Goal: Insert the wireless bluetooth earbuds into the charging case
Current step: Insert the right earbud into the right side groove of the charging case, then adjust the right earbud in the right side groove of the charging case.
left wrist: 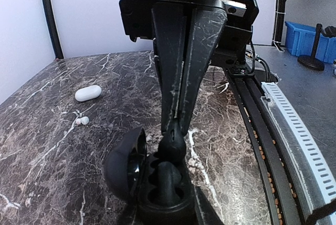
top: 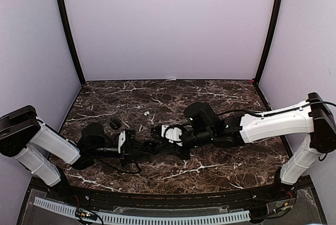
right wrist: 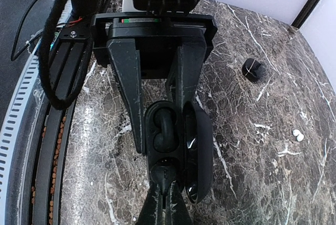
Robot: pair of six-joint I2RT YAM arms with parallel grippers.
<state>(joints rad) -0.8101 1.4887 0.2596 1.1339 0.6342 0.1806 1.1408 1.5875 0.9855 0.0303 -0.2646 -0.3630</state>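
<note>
Top view: left gripper and right gripper meet nose to nose at centre. Left wrist view: the right jaws are clenched on a black earbud, tip-down over the open black case, likely for seating (white earbuds lie aside). Right wrist view: the left jaws clamp the case, steadying it.

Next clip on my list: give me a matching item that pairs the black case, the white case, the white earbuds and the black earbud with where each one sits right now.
Things
1. black charging case
2. white case
3. white earbuds
4. black earbud

Places
A. loose on the table, nothing touching them
B. pinched in the shut right gripper, at the open case
C. clamped in the left gripper, lid open
D. lying closed on the table, apart from both grippers

Pairs: 1-C, 2-D, 3-A, 4-B
</note>
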